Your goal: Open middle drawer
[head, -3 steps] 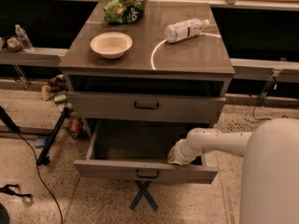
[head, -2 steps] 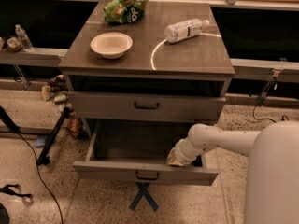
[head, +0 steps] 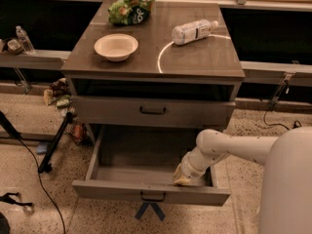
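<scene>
The middle drawer [head: 146, 191] is pulled well out, showing a plain grey inside, with its small black bar handle [head: 152, 196] at the centre of the front. My gripper [head: 186, 177] reaches down inside the drawer at its front right, just behind the front panel, on my white arm [head: 219, 147], which comes in from the right. The shallower drawer [head: 152, 112] above it is shut. Anything below the open drawer is hidden by it.
On the cabinet top [head: 195, 57] lie a white bowl [head: 116, 47], a green chip bag [head: 130, 9] and a plastic bottle [head: 194, 31] on its side. A blue tape cross [head: 150, 211] marks the floor in front. Cables and a black stand [head: 51, 147] are at the left.
The drawer's front sits lower and larger in the view. My arm's elbow has lifted a little and the gripper stays inside the drawer's front right. The drawer is open a little further than before.
</scene>
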Robot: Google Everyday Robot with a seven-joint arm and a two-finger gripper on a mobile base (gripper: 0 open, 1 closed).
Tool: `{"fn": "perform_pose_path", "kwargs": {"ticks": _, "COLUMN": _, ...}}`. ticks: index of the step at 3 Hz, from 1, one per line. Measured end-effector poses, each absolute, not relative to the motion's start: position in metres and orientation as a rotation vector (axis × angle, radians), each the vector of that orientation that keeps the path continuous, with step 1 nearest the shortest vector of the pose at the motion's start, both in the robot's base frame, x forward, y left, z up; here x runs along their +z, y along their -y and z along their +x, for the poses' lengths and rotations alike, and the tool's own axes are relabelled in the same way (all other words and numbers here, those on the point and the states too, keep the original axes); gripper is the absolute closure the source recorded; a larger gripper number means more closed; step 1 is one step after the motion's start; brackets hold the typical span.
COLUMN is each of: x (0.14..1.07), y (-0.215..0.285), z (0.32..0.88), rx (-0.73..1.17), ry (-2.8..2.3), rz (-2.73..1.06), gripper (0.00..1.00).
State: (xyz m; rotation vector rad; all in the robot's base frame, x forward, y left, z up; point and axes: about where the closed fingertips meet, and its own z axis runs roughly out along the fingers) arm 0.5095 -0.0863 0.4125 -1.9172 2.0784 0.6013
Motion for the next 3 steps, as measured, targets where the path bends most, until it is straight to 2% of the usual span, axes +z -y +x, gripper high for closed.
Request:
{"fn": "perform_pose_path", "kwargs": {"ticks": 1, "x": 0.426, "y": 0.071, "z": 0.470, "rx": 0.746, "ry": -2.109, "rz": -1.912, "gripper": 1.00}}
{"fn": "perform_pose_path", "kwargs": {"ticks": 2, "x": 0.436, "y": 0.065, "z": 0.450, "rx": 0.809, "ry": -2.118, "rz": -1.912, "gripper": 1.00}}
{"fn": "perform_pose_path", "kwargs": {"ticks": 3, "x": 0.453, "y": 0.066, "z": 0.467, "rx": 0.737, "ry": -2.080, "rz": -1.855, "gripper": 1.00}}
